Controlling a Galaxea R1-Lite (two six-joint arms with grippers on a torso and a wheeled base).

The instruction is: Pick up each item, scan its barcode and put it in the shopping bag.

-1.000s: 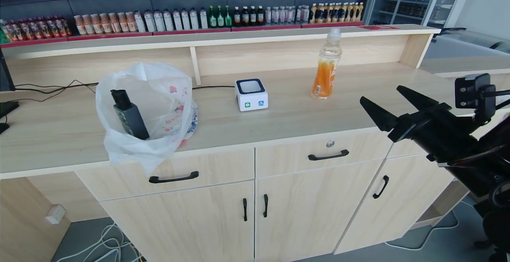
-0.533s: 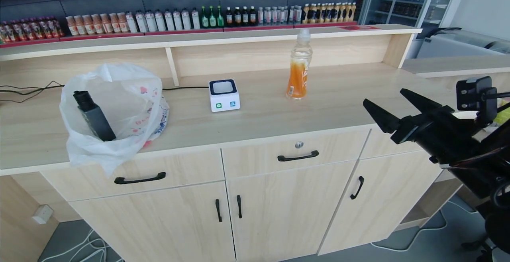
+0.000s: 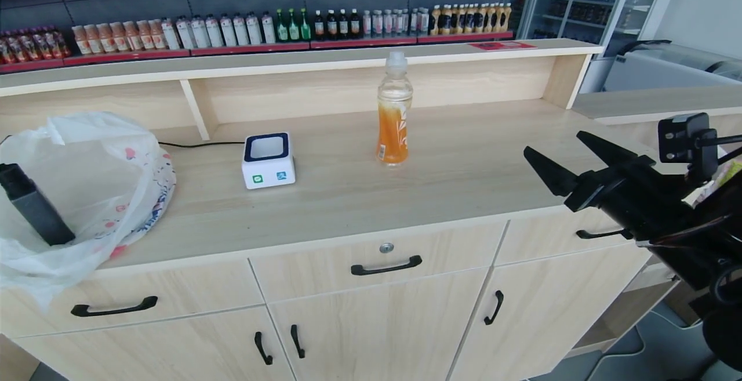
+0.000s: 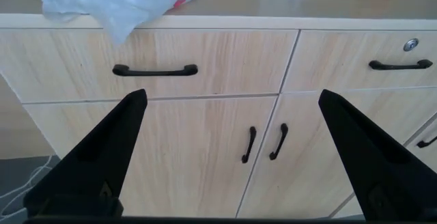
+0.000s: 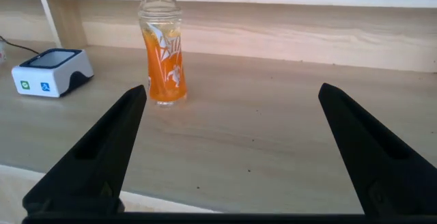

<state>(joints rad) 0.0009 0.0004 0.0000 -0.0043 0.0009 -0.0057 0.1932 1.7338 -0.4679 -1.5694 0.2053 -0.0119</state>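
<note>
1. Wooden worktop (image 3: 464, 184) carries everything.
2. Shopping bag (image 3: 104, 178) sits at its left end, a dark item (image 3: 35, 213) inside.
3. Right jaws, wide and empty, hang off the right front edge; left jaws, also wide, face cabinet doors (image 4: 205, 156) below.
4. Orange drink bottle (image 3: 394, 120) stands upright, ahead and left of the right jaws, the nearer pair.
5. Scanner (image 3: 268, 160) sits between bottle and bag.

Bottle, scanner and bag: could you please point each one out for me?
Bottle (image 3: 393, 134), head view, on its orange lower body.
Scanner (image 3: 268, 167), head view, on its white front face.
Bag (image 3: 110, 184), head view, on its plastic side wall.
</note>
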